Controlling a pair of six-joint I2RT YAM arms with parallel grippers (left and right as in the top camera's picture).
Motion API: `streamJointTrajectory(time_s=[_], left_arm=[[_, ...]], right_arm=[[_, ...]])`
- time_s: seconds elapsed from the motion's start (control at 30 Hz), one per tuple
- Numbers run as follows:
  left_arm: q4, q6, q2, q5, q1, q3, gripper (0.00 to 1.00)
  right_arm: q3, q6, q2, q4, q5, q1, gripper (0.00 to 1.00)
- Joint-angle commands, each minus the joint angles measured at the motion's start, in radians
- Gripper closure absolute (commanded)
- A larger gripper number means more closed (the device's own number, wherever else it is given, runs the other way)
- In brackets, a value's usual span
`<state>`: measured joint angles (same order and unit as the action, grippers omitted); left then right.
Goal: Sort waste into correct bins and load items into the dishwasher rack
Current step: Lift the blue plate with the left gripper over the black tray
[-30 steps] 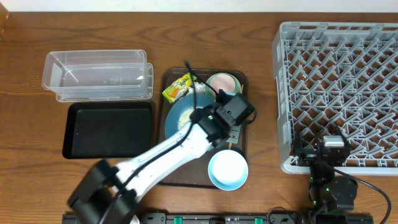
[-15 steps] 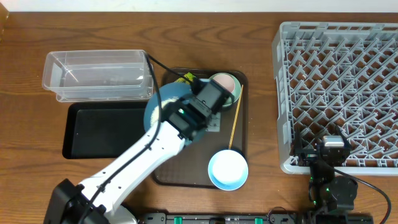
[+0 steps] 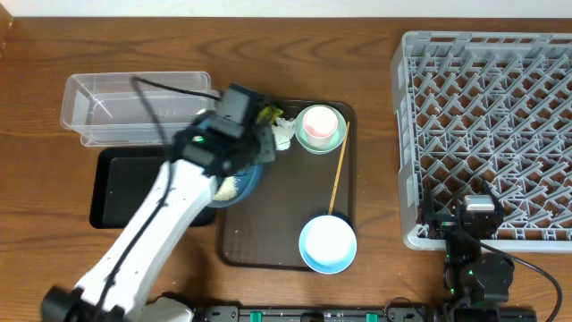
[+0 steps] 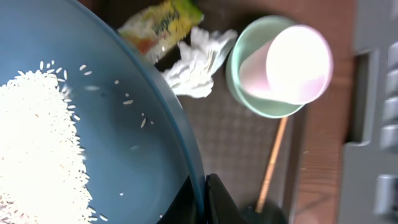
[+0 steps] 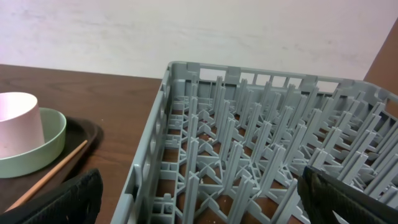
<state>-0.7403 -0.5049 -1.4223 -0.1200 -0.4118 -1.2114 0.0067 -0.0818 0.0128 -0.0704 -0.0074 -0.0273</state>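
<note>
The large dark-blue bowl (image 3: pixel 243 179), holding white rice grains (image 4: pixel 37 143), overhangs the brown serving tray's (image 3: pixel 277 228) 9 o'clock edge beside the shallow black tray (image 3: pixel 134 192). Left fingers (image 4: pixel 219 200) pinch its rim, nearly closed. Right fingers (image 5: pixel 62 198) gape wide, empty, at the grey lattice rack's (image 3: pixel 500 116) 6 o'clock edge.

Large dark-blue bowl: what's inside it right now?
A heap of white rice grains lies in the large dark-blue bowl, a few strays beside it. The left gripper holds its rim. Overhead, the arm covers most of the bowl.
</note>
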Motion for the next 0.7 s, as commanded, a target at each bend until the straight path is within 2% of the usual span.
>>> streamJointTrajectory(time_s=[0.0,0.67], left_arm=[[-0.006,0.046,0.07,-0.109,0.056,-0.019,0.94],[0.005,0.084,0.085,-0.549,0.413,0.051,0.94]], right_arm=[[-0.001,-0.009,-0.002,-0.005,0.003,0.008,0.01],[-0.001,-0.009,-0.002,-0.005,0.003,0.008,0.01]])
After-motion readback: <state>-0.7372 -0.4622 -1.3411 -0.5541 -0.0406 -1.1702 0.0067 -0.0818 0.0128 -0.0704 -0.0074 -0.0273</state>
